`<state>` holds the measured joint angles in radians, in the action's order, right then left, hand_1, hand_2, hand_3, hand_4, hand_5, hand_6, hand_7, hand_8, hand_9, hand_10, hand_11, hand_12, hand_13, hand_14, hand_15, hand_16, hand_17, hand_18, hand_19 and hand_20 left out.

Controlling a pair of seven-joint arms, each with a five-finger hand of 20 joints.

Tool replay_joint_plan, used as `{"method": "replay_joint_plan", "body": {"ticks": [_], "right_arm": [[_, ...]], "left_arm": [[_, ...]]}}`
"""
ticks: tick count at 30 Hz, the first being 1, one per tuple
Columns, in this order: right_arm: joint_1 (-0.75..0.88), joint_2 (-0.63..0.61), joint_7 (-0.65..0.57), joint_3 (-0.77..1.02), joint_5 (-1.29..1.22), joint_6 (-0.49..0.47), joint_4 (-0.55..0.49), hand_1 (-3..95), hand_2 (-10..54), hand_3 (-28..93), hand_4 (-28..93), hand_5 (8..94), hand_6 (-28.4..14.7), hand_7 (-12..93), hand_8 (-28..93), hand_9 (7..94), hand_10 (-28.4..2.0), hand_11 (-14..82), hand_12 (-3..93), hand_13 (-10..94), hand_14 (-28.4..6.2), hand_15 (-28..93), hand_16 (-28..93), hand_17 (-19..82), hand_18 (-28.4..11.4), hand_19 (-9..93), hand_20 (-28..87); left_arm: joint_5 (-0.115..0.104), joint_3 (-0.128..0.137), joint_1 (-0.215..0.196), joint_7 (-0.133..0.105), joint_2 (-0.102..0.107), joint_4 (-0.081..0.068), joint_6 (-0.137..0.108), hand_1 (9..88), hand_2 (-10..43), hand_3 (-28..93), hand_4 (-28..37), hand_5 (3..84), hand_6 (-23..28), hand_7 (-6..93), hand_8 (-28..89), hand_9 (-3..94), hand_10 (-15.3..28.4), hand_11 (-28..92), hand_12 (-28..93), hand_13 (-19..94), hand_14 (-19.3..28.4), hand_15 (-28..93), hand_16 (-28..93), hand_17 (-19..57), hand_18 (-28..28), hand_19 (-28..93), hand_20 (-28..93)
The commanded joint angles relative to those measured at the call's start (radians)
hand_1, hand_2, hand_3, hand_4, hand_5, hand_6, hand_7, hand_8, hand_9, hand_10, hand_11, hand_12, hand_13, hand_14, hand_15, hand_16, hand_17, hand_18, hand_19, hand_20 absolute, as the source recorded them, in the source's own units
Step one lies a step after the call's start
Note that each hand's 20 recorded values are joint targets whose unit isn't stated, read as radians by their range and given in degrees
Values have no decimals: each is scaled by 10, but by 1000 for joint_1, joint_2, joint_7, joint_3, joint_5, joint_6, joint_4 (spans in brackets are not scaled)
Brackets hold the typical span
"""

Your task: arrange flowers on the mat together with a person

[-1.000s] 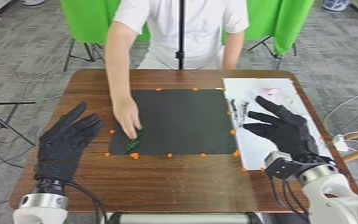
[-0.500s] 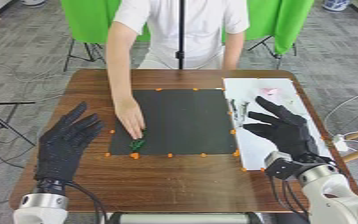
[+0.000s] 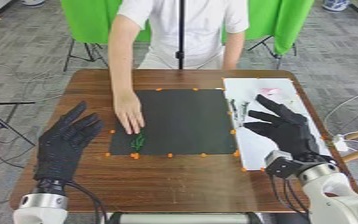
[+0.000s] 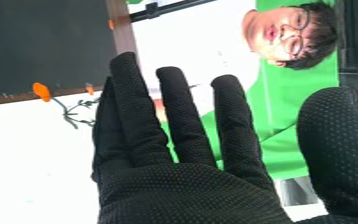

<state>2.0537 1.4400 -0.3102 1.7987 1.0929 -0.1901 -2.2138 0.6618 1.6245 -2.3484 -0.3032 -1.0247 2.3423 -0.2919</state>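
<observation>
Green sprig (image 3: 138,143) (slender, jagged) has turned slightly.

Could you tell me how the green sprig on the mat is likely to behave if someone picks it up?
The green sprig looks thin and sparse, so it is probably very light and easily nudged. Its narrow, slightly curving shape suggests it may flex when lifted. Lying along the flat mat, it seems more apt to slide or twist than to roll far.
</observation>
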Motion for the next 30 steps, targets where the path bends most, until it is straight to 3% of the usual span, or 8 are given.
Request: {"method": "replay_joint_plan", "body": {"ticks": [1, 11, 17, 24, 30], "right_arm": [[7, -21, 44, -6, 83, 42, -24, 129, 136, 820, -283, 398, 5, 119, -128, 470, -180, 128, 114, 398, -218, 332, 128, 55, -192, 547, 152], [41, -105, 45, -55, 233, 290, -73, 157, 108, 828, -283, 435, -13, 128, -133, 553, -182, 190, 115, 496, -204, 465, 99, 114, -212, 660, 167], [49, -158, -18, -82, 297, 434, -110, 170, 94, 826, -283, 457, -22, 131, -135, 576, -179, 205, 114, 531, -194, 496, 87, 139, -215, 696, 149], [58, -251, -171, -123, 457, 608, -161, 190, 77, 823, -282, 477, -33, 128, -131, 606, -181, 240, 113, 566, -184, 536, 70, 164, -223, 754, 99], [-2, -357, -409, -221, 702, 713, -179, 207, 70, 817, -281, 494, -41, 129, -131, 623, -189, 250, 118, 589, -173, 552, 73, 182, -227, 780, 85]], "left_arm": [[-8, -7, -7, -15, 10, -6, 0, 234, 103, 762, -254, 370, 104, 108, -94, 363, 231, 261, 85, 261, 284, 490, -118, -78, 240, 606, -34], [-11, -8, -9, -19, 15, -5, 1, 235, 104, 761, -254, 371, 105, 108, -93, 362, 232, 260, 85, 261, 284, 491, -118, -79, 240, 606, -34], [-11, -6, -12, -18, 15, -3, 0, 234, 104, 762, -253, 371, 105, 109, -94, 363, 232, 260, 86, 261, 284, 490, -118, -79, 240, 607, -34], [-10, -1, -21, -19, 17, 1, -1, 235, 104, 761, -253, 371, 104, 109, -94, 363, 231, 260, 85, 261, 284, 491, -118, -78, 240, 607, -34], [-5, 4, -23, -9, 14, 3, 4, 235, 103, 762, -253, 371, 105, 109, -94, 363, 232, 260, 86, 261, 284, 490, -118, -78, 239, 606, -35]]}}
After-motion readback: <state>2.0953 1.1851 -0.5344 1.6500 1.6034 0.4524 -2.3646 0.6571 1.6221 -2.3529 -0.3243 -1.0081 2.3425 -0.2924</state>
